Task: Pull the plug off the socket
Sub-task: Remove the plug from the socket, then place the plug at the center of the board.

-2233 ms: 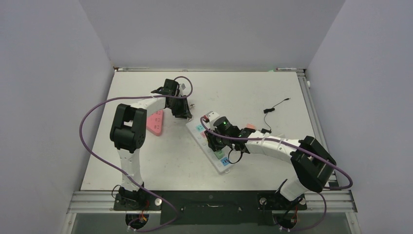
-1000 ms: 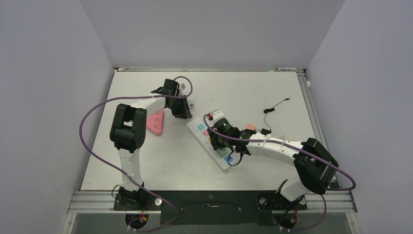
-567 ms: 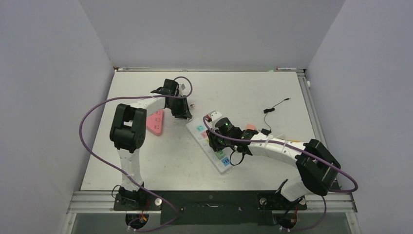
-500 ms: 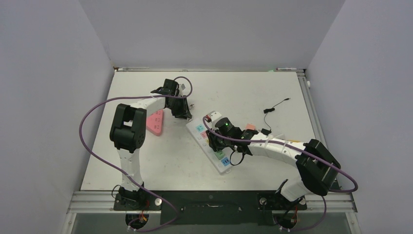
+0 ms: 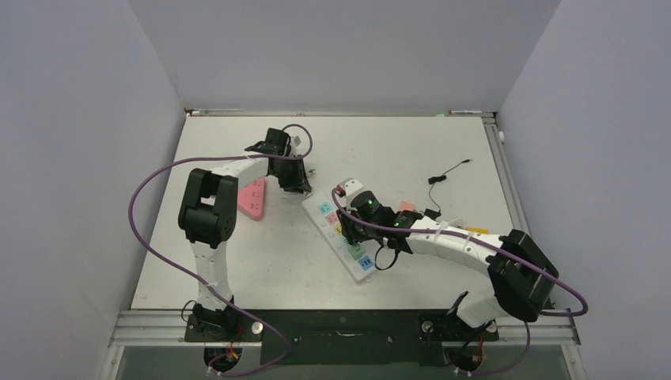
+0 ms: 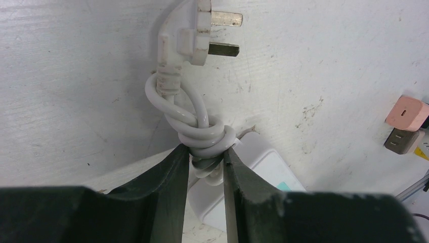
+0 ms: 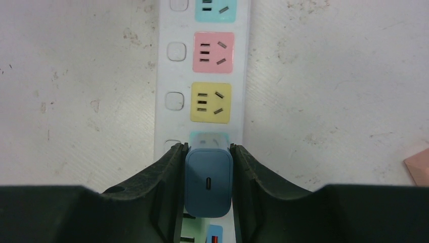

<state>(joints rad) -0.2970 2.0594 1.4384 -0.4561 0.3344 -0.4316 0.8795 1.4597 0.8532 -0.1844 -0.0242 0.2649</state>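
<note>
One blue plug (image 7: 208, 179) sat between the two fingers (image 7: 162, 174) of the right pincer (image 7: 207, 148), which was clenched on its sides. At the plug's far end showed the rim of one pale socket (image 7: 208, 137) of the single white power strip (image 7: 243, 76). Whether the pins were seated in that socket could not be told.

Ahead of this pincer along the strip ran three more in a row: a yellow socket (image 7: 211, 104) nearest, then a pink socket (image 7: 214, 53), then a light blue socket (image 7: 215, 10) cut by the frame edge.

The left pincer (image 6: 205, 157) was clamped on one knotted white cord (image 6: 202, 134) at the strip's other end. Ahead of it one white plug (image 6: 195, 28) lay on the tabletop (image 5: 396, 150), two metal pins visible. Off to that pincer's right sat one pink block (image 6: 407, 112) with one grey-brown block (image 6: 397, 140) just beside it.

Seen from above, one pink wedge (image 5: 253, 198) lay left of the left pincer, and one thin black wire (image 5: 447, 170) lay beyond the right pincer, well apart from it.
</note>
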